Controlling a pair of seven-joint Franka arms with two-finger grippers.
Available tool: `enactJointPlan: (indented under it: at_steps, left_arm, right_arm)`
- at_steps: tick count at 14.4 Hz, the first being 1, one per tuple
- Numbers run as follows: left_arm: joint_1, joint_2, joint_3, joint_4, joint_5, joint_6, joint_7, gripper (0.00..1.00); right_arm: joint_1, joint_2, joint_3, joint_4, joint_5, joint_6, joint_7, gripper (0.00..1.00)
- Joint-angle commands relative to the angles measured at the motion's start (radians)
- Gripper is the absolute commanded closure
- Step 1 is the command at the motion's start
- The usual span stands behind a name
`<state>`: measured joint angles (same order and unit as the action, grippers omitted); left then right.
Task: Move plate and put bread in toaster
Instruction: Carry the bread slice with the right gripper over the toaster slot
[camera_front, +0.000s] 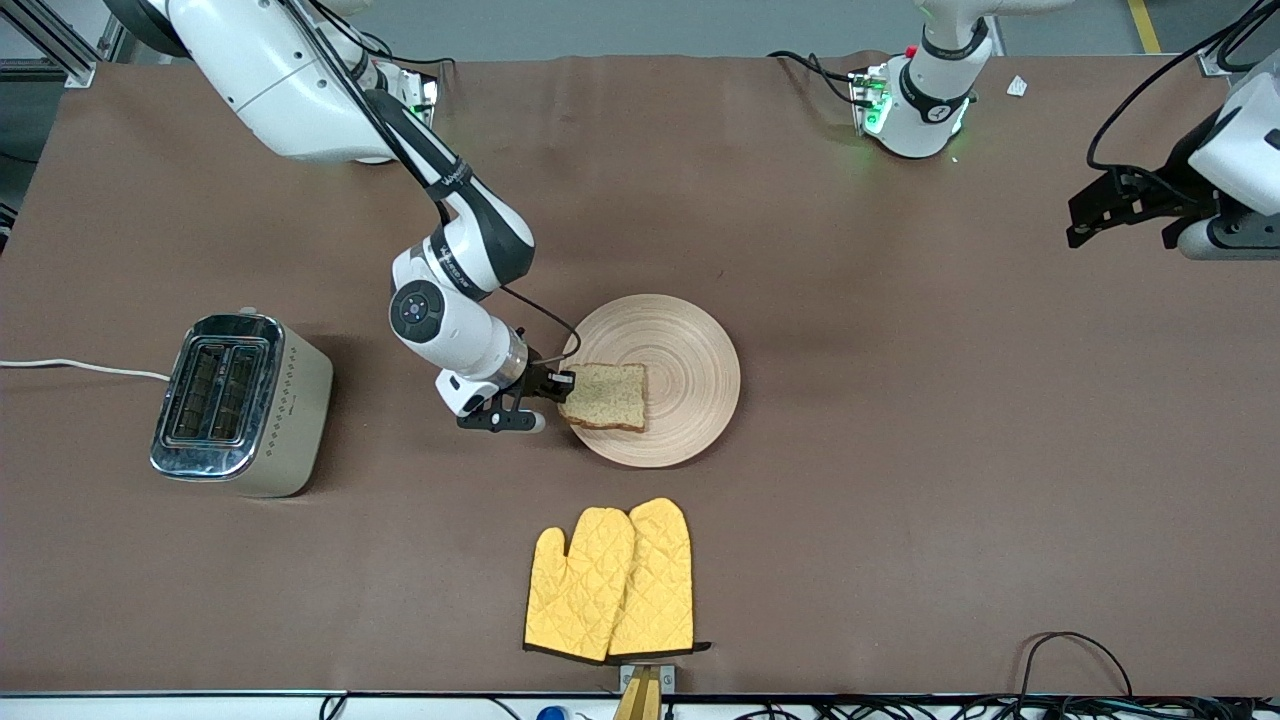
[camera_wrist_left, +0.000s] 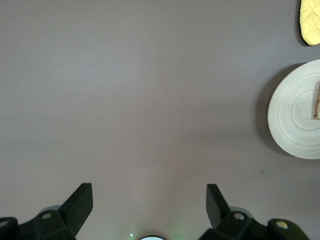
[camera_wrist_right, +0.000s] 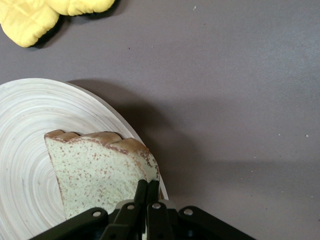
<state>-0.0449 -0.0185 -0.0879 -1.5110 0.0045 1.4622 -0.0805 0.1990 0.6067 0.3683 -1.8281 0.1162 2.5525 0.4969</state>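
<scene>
Where the plate (camera_front: 665, 380) lies at the middle of the brown worktop (camera_front: 900, 450), bare surface surrounds its rim on all sides. The bread (camera_front: 606, 396) rests on the plate at roughly 8 o'clock, its crust edge nearly level with the rim. The right gripper (camera_front: 566, 382) is clenched on that bread edge at the plate rim; the right wrist view shows both fingers (camera_wrist_right: 141, 192) pressed together on the slice corner. The toaster (camera_front: 240, 403) stands well apart toward the right arm's end, slots upward. Two yellow oven mitts (camera_front: 612, 581) lie nearer the front camera than the plate. The left gripper (camera_front: 1125, 212) waits, released, over bare worktop at the left arm's end.
</scene>
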Motion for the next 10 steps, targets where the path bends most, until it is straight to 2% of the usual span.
enactJointPlan:
  at_steps: [1,6,8,10]
  left_arm:
    - [-0.007,-0.032,-0.013,-0.029,0.006,-0.01,-0.011,0.0]
    - [-0.003,-0.032,-0.019,-0.029,0.006,-0.014,-0.004,0.0]
    - [0.002,-0.034,-0.018,-0.028,0.006,-0.016,-0.001,0.0]
    - [0.003,-0.034,-0.016,-0.026,0.005,-0.014,0.007,0.0]
  right_arm:
    - [-0.006,-0.068,0.003,-0.001,0.0,-0.091,-0.001,1.0]
    - [-0.041,-0.183,-0.003,0.119,-0.024,-0.398,-0.001,1.0]
    - [-0.059,-0.188,-0.003,0.261,-0.109,-0.611,-0.003,1.0]
    - [-0.066,-0.182,-0.003,0.399,-0.246,-0.807,-0.009,1.0]
